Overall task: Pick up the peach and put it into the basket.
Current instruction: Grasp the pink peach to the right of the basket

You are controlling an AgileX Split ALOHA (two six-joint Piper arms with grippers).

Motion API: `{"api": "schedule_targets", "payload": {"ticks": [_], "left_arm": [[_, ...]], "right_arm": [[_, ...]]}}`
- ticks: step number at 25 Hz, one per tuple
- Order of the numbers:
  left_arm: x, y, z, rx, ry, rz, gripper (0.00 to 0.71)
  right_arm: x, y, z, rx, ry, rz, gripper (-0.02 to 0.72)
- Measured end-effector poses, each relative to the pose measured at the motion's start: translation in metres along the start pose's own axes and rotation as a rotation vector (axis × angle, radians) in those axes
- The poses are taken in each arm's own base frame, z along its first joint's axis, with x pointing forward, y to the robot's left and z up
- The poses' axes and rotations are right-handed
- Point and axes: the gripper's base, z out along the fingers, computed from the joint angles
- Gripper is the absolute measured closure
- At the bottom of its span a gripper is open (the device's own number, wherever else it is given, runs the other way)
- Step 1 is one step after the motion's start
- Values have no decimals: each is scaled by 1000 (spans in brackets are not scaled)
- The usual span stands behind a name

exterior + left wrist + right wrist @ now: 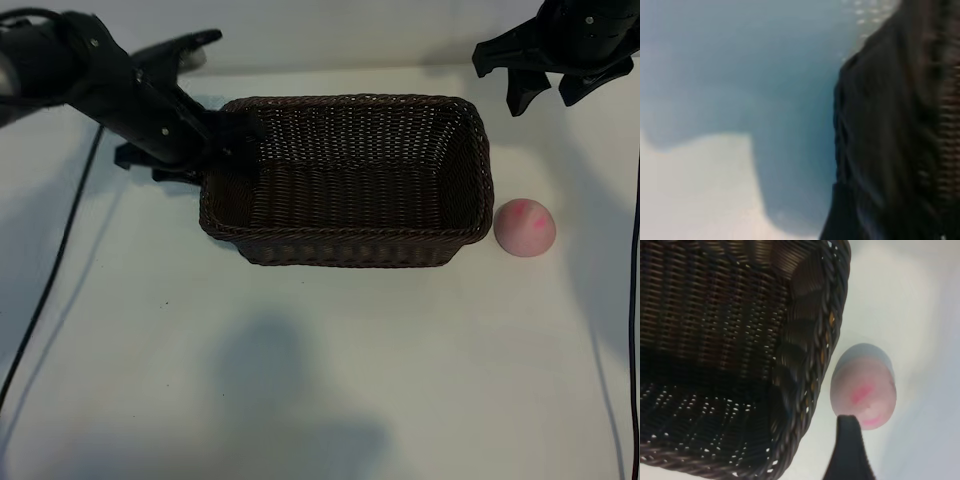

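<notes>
While clear of the basket (350, 180) — peach (524, 227) on table, below open, empty right gripper (552, 88)

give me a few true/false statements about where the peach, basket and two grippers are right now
1. The peach lies inside the basket. False: it sits on the table just outside the basket's right end.
2. The basket is empty. True.
3. The right gripper is shut on the peach. False: it is open, up near the table's far right, holding nothing.
4. The left gripper is at the basket's left end. True.
5. The basket is tipped on its side. False: it stands upright, opening up.
</notes>
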Motion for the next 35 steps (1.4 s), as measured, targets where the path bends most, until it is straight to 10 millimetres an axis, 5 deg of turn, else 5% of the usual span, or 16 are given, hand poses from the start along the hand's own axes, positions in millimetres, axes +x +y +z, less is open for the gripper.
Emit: {"api": "schedule_targets", "payload": {"ticks": [11, 20, 35], "left_arm": [[-6, -14, -81, -83, -145, 82, 140], [-6, -15, -84, -82, -157, 84, 140], [-7, -11, -85, -120, -161, 120, 138]], "right_arm": [[0, 0, 0, -1, 0, 0, 189], [-1, 0, 4, 1, 10, -23, 189], [18, -10, 61, 77, 89, 49, 189]]}}
